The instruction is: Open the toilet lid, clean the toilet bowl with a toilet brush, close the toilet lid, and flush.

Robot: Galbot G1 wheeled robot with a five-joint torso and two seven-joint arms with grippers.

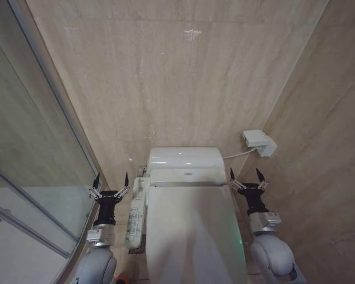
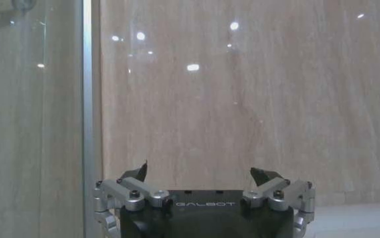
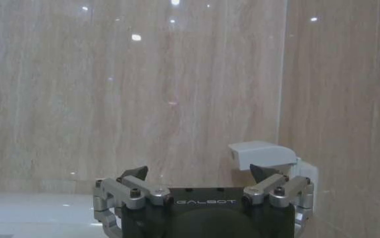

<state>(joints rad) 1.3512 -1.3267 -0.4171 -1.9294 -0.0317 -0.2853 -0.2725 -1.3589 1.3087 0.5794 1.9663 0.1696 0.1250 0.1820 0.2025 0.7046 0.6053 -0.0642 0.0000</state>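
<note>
Beside glossy white oval toilet lid (image 1: 192,236), L pincer (image 1: 111,180) & R pincer (image 1: 245,175) gape wide, empty.

You're looking at a toilet lid (image 1: 192,236) of glossy white plastic, smooth enough to catch a sheen. The wall (image 1: 177,77) is polished beige stone-look tile, reflecting ceiling lights. Your left gripper (image 1: 111,180) and right gripper (image 1: 245,176) show brushed silvery metal linkages over matt black bodies and fingers. The shower screen (image 1: 29,154) is clear glass framed in satin metal.
</note>
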